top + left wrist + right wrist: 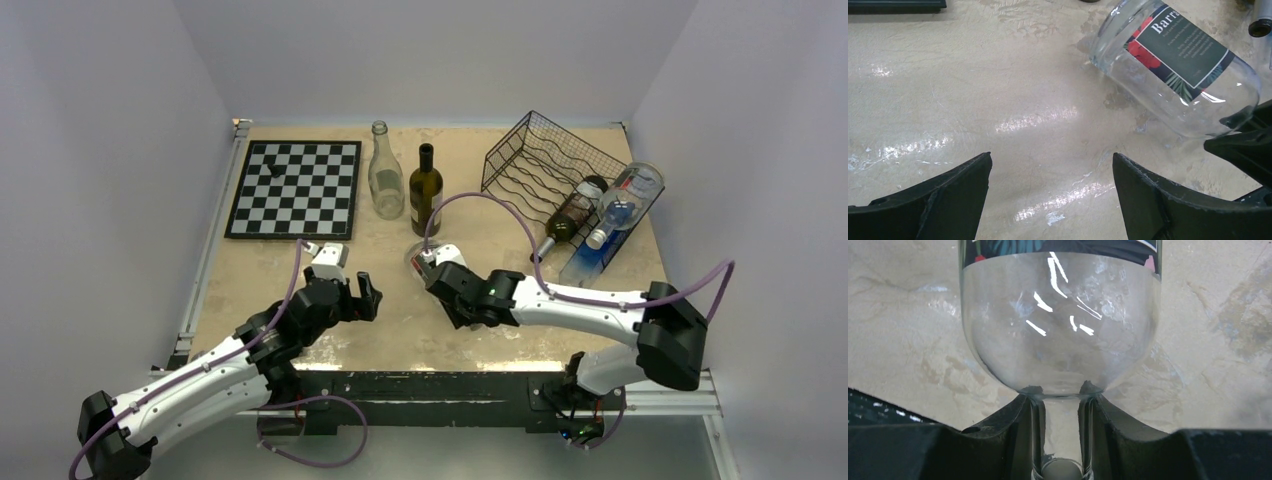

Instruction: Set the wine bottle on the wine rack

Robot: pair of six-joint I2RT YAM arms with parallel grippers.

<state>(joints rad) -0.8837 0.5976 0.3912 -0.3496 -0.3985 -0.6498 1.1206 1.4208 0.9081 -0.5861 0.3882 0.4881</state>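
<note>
From my remote seat I see the beige table [400, 340] bearing, along its far side from left to right, a chessboard [295, 188], a clear bottle [385, 180] and a dark bottle [425, 195] upright, and the wine rack [530, 165]; nearer, a labelled wine bottle [1178, 55] on its side.

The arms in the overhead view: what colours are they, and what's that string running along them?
The left arm and right arm each have white, tube-like links joined by chunky black joints. A purple cable loops loosely along each one. The right arm shows a small green light near its wrist. The jaws are matte black and wedge-shaped, with rough edges.
</note>
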